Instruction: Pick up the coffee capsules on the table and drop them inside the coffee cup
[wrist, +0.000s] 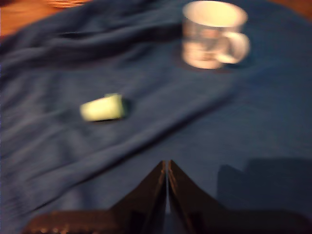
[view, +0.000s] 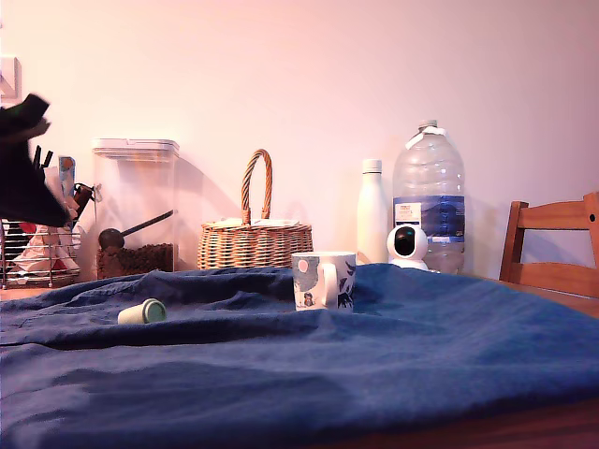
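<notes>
A pale green capsule (view: 143, 311) lies on its side on the wrinkled blue cloth of the table (view: 393, 374), well apart from the white patterned cup (view: 324, 280), which stands upright with open cloth all round. The gripper (wrist: 167, 168) hangs above bare cloth, its dark tapered fingers pressed together, holding nothing. A wicker basket (view: 254, 238) stands behind.

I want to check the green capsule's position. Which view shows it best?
The exterior view: the pale green capsule is sharp there, lying on its side on the blue cloth, to the exterior view's left of the mug. The wrist view shows it too, but blurred.
</notes>
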Tool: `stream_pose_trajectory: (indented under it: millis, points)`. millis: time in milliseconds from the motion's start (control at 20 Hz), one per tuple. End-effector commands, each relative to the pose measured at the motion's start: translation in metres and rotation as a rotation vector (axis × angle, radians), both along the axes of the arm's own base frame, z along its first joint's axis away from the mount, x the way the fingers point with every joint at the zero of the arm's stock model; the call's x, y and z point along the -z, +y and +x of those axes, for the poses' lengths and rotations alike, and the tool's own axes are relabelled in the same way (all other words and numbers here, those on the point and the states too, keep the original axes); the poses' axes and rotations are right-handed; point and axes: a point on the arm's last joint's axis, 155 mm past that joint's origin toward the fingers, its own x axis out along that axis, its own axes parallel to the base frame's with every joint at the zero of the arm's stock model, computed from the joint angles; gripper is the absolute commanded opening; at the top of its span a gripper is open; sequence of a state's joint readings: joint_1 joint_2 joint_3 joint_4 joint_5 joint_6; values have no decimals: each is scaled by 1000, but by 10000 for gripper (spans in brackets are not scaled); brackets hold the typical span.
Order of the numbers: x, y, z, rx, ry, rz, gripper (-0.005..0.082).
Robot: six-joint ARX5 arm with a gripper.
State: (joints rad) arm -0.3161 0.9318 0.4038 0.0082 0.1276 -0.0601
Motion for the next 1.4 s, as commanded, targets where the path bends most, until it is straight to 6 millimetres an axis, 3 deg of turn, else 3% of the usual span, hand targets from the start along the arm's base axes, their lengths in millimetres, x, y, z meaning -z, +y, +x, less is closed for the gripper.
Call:
stream_pose_trajectory:
  millis: [0, 550, 700, 850, 900, 1350]
  points:
    - [2, 6, 3, -19, -3, 10, -21]
    - [1, 14, 6, -47, -9, 7, -6]
    - [1, 14, 6, -49, -6, 4, 133]
    - [1, 14, 6, -49, -7, 4, 414]
    - [1, 14, 6, -49, -5, 4, 472]
    - [-17, 6, 18, -10, -108, -10, 485]
